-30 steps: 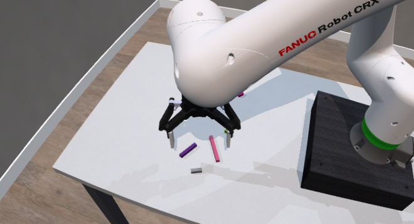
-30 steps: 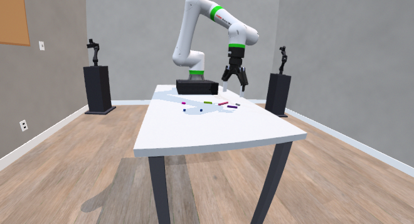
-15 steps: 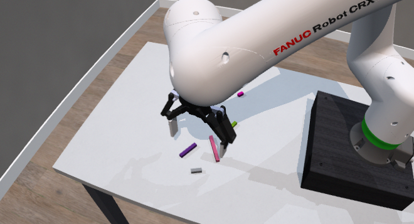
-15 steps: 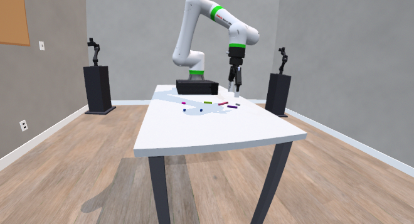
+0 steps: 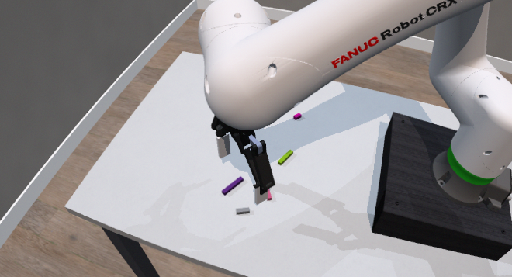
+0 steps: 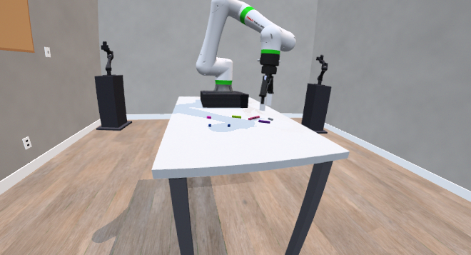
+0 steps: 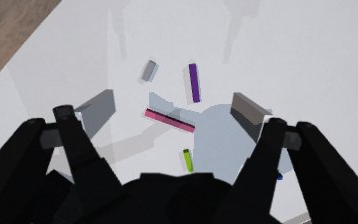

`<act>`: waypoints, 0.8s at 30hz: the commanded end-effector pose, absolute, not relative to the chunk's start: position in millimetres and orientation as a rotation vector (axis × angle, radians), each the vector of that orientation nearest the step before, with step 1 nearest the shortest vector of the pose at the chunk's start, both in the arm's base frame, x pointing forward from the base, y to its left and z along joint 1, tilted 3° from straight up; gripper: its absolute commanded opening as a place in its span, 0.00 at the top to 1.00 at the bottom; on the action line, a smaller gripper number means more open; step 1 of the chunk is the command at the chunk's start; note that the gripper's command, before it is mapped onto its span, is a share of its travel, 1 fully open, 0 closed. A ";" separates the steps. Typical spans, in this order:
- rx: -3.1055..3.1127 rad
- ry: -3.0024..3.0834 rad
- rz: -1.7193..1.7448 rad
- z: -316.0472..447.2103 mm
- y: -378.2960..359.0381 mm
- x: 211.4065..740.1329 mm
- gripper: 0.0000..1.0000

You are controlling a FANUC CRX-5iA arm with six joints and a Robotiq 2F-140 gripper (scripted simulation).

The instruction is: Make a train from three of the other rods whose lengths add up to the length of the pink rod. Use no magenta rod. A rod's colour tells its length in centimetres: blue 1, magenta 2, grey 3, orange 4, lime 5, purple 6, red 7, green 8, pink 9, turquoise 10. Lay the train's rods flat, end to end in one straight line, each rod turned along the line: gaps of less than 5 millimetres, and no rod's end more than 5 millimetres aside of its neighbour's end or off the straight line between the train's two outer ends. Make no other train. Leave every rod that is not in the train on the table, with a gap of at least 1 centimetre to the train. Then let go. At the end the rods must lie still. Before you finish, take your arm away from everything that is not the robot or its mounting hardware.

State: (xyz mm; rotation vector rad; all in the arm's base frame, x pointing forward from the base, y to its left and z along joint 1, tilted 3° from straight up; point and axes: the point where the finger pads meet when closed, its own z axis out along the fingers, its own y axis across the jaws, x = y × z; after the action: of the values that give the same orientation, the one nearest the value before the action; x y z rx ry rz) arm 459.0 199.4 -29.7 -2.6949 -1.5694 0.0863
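Note:
My gripper (image 5: 242, 171) (image 6: 266, 103) (image 7: 174, 101) is open and empty, and hangs a little above the table over the rods. The pink rod (image 5: 269, 196) (image 6: 253, 118) (image 7: 170, 120) lies flat below it; in the top view one finger hides most of it. A purple rod (image 5: 232, 185) (image 6: 264, 121) (image 7: 194, 82) and a short grey rod (image 5: 243, 210) (image 6: 270, 118) (image 7: 148, 70) lie just beyond it. A lime rod (image 5: 285, 157) (image 6: 236, 116) (image 7: 188, 160) lies nearer the base. A magenta rod (image 5: 297, 115) (image 6: 209, 116) lies apart. Two blue cubes (image 6: 210, 125) (image 6: 228, 125) lie apart from each other; one shows in the wrist view (image 7: 279, 176).
The robot's black base block (image 5: 427, 182) (image 6: 224, 98) stands on the white table (image 5: 155, 143) (image 6: 232, 150) at the back. The table's edge is close beyond the grey rod. Two black pedestals (image 6: 110, 100) (image 6: 315, 107) stand on the floor beside the table.

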 end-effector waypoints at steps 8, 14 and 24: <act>-2.980 -0.996 0.088 -29.8 200.1 464.3 0.00; -3.065 -0.714 0.088 -30.0 200.4 466.7 0.00; -3.152 -0.178 0.085 -30.3 200.8 471.1 0.00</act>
State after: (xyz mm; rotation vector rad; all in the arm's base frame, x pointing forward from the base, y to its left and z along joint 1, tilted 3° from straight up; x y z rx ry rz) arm 469.3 200.6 -30.4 -3.1184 -0.3841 0.0932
